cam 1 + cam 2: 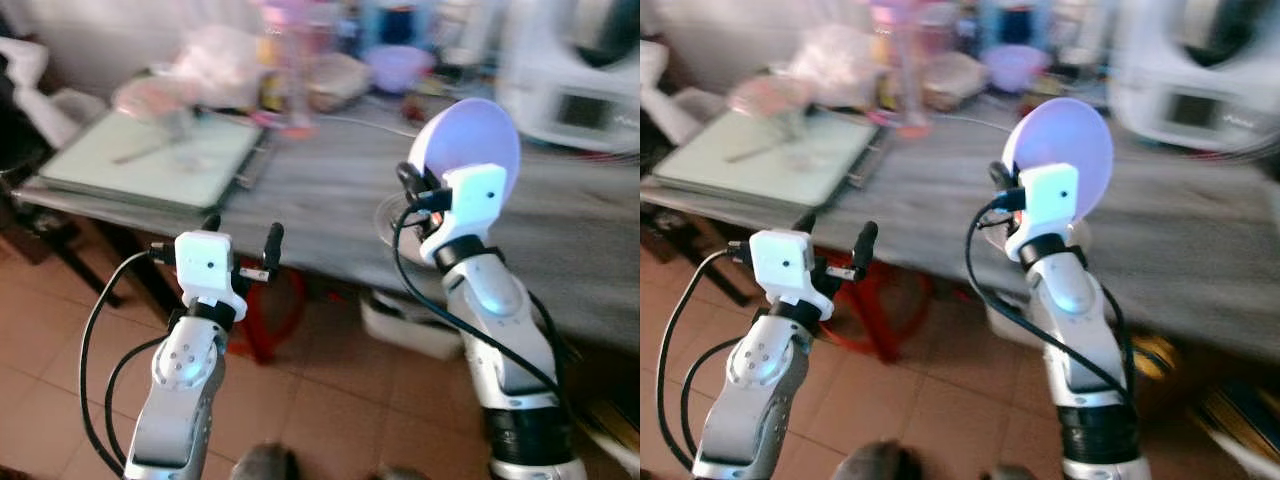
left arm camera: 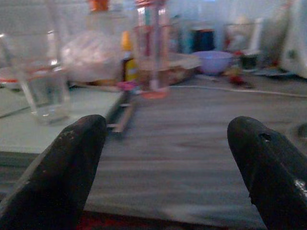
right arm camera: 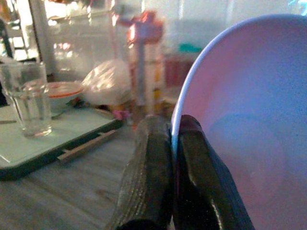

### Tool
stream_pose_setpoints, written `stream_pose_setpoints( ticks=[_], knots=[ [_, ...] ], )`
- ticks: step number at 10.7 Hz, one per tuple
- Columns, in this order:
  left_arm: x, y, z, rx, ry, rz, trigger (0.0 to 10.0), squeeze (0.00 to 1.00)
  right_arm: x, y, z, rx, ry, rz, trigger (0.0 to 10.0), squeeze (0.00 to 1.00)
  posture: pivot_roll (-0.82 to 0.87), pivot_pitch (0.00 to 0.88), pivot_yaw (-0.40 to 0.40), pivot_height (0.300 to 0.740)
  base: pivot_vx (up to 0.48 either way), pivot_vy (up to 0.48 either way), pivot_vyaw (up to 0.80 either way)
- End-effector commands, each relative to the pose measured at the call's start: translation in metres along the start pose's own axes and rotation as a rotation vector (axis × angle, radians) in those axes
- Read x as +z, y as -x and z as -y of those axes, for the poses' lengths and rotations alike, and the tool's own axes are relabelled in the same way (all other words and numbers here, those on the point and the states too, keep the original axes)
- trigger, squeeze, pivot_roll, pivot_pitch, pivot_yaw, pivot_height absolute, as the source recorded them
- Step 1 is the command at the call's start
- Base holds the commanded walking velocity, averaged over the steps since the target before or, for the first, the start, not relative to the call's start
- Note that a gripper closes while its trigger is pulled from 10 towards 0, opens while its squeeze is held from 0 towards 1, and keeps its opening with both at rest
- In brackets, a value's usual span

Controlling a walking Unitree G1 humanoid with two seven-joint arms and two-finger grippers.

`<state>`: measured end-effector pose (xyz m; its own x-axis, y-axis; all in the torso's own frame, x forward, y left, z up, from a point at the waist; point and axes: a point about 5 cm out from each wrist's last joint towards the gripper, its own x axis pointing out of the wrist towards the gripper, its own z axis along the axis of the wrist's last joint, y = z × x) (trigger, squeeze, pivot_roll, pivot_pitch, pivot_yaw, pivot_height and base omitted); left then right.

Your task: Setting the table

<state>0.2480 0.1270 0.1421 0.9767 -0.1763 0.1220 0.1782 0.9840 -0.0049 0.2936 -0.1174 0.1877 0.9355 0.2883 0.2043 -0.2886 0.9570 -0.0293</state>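
Note:
My right gripper (image 1: 420, 190) is shut on the rim of a pale purple bowl (image 1: 470, 145), holding it upright on edge above the grey wooden table (image 1: 330, 190). In the right wrist view the two fingers (image 3: 148, 177) pinch the bowl (image 3: 249, 143) rim between them. My left gripper (image 1: 242, 235) stands open and empty just before the table's front edge, its fingers (image 2: 62, 167) wide apart. A clear drinking glass (image 3: 28, 98) stands on a light green tray (image 1: 150, 160) at the table's left.
The back of the table is crowded: a tall pink bottle (image 1: 290, 60), a plastic bag (image 1: 215, 60), a purple bowl (image 1: 400, 65), a white appliance (image 1: 580, 70). A red stool (image 1: 270, 310) and a white box (image 1: 410, 325) sit under the table on the tiled floor.

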Motion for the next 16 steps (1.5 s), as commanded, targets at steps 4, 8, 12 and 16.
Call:
stream_pose_setpoints(
  ticks=[4,8,12,16],
  knots=[
    [-0.004,0.008,-0.012,0.067,-0.031,-0.026,10.0,0.00,-0.010,-0.018,-0.011,0.134,0.079,-0.118,10.0,0.00,0.04,0.112,0.050,0.740,0.000,0.000,0.00],
    [-0.010,0.026,-0.017,0.095,-0.034,-0.076,10.0,0.00,-0.007,-0.039,-0.016,0.331,0.194,-0.178,10.0,0.00,0.07,0.158,0.036,0.740,0.000,0.000,0.00],
    [-0.008,0.031,-0.010,0.072,-0.029,-0.088,10.0,0.00,-0.009,-0.055,-0.002,0.369,0.263,-0.263,10.0,0.00,0.08,0.164,0.036,0.740,0.000,0.000,0.00],
    [-0.006,0.037,-0.011,0.072,-0.030,-0.108,10.0,0.00,-0.012,-0.068,-0.001,0.441,0.306,-0.285,10.0,0.00,0.10,0.205,0.047,0.740,0.000,0.000,0.00]
  ],
)
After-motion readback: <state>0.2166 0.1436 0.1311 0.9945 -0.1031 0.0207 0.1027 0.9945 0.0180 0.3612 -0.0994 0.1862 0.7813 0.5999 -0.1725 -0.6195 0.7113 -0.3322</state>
